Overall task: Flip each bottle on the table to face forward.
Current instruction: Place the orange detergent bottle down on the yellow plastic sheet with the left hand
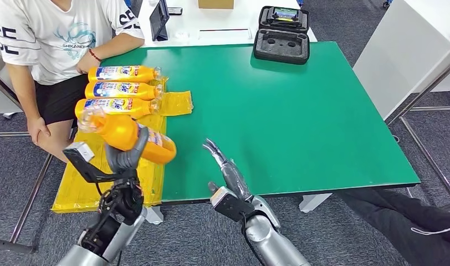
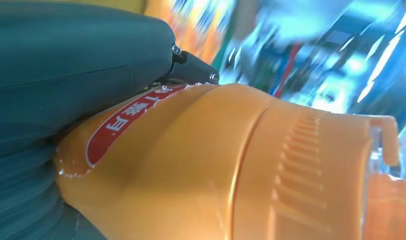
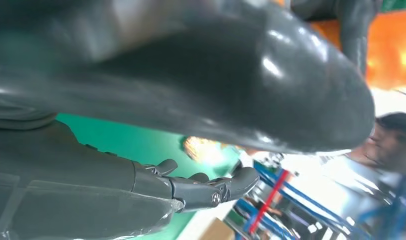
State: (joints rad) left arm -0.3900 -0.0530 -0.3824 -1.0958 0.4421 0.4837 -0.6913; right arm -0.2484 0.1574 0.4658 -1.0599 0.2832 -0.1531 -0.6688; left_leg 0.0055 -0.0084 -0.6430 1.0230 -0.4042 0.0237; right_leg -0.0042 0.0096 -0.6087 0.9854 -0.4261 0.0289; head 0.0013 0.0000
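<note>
Bottle (image 1: 126,134) in our left hand (image 1: 124,157): fingers wrapped round body, lifted above yellow mat (image 1: 151,178), long axis tilted, cap toward person (image 1: 51,39). Our right hand (image 1: 225,172) empty, fingers extended, just beside it over green table (image 1: 300,122). 3 bottles (image 1: 123,88) lie in row beyond, labels up. We see an open black case.

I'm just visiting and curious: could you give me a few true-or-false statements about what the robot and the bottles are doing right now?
1. The left hand holds an orange bottle. True.
2. The right hand holds a bottle. False: it is empty, fingers apart.
3. Three bottles lie side by side near the seated person. True.
4. The black case is shut. False: it lies open.
</note>
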